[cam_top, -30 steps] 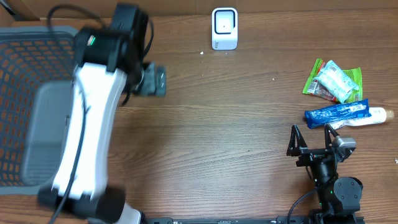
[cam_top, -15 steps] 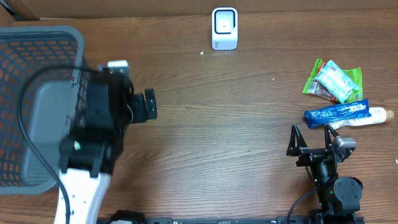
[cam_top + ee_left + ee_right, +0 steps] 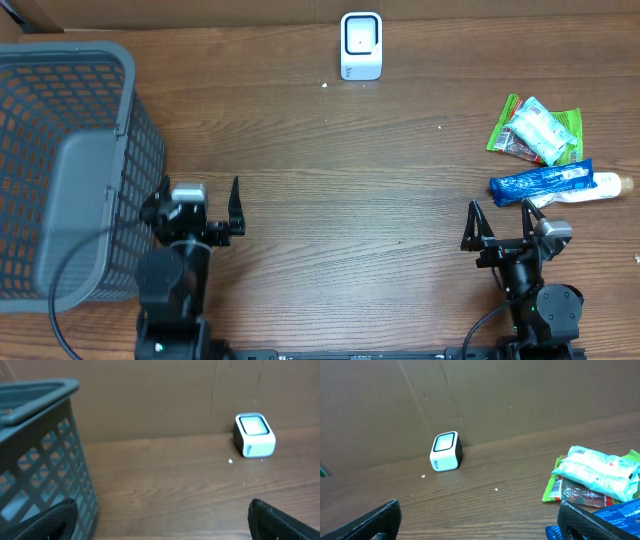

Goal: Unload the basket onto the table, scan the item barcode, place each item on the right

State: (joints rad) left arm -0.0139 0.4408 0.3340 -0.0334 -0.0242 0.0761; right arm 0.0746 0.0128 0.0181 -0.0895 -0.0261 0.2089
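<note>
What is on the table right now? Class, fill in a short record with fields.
Scanner: white, far edge, centre
Basket: grey mesh, far left
Items: green and white snack packets and blue packet, right side, untouched
Left gripper: open, empty, beside the basket
Right gripper: open, empty, just short of the blue packet
</note>
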